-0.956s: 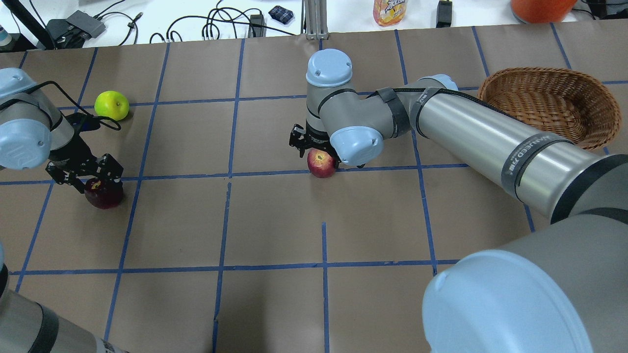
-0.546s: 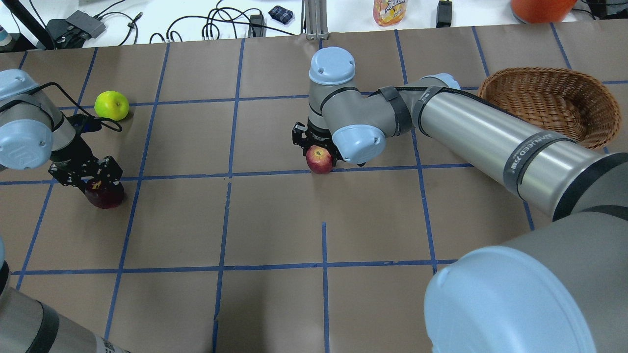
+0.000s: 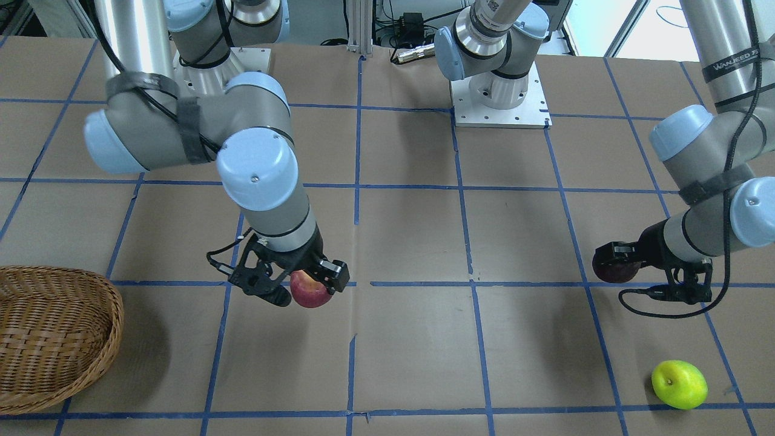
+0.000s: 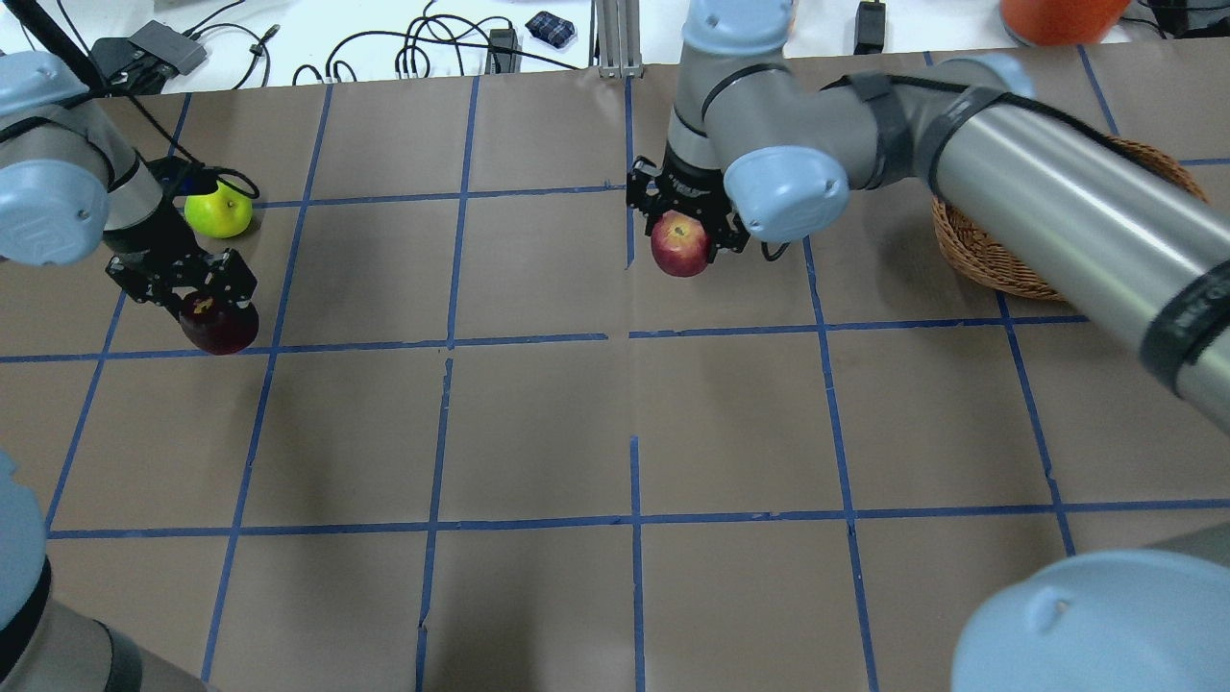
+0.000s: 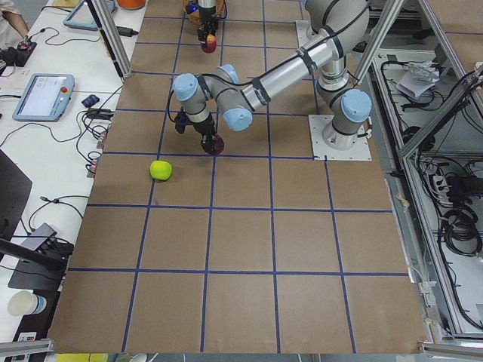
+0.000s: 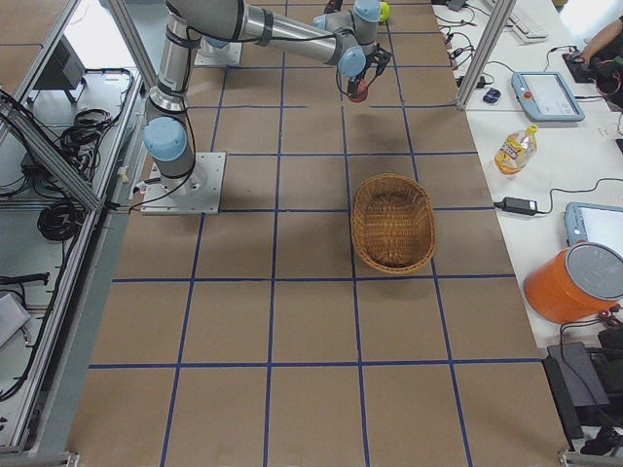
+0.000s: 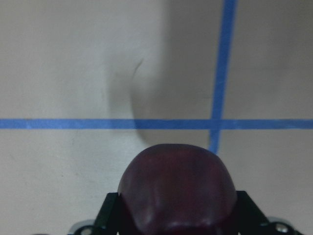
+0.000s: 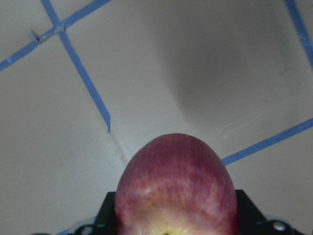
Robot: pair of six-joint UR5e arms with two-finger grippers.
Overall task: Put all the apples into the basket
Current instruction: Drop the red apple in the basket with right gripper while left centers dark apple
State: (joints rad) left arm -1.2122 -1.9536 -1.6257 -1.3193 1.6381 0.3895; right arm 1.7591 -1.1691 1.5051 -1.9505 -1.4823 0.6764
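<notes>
My right gripper (image 4: pixel 684 234) is shut on the red apple (image 4: pixel 679 245) and holds it above the table's middle; the apple also shows in the front view (image 3: pixel 310 290) and the right wrist view (image 8: pixel 176 188). My left gripper (image 4: pixel 197 300) is shut on the dark maroon apple (image 4: pixel 219 327), lifted off the table at the left; it shows in the left wrist view (image 7: pixel 178 188) and the front view (image 3: pixel 614 269). The lime green apple (image 4: pixel 219 212) lies on the table beyond my left gripper. The wicker basket (image 4: pixel 990 259) stands at the far right, partly hidden by my right arm, and looks empty (image 6: pixel 393 222).
Brown paper with blue tape lines covers the table (image 4: pixel 538 432). Cables, a juice bottle (image 6: pixel 513 149) and an orange bucket (image 6: pixel 574 282) lie past the far edge. My right arm (image 4: pixel 1057 221) hides the basket's middle in the top view.
Both grippers have risen with their apples. The right one moved up and toward the basket with the red apple; the left one lifted the maroon apple off the table.
</notes>
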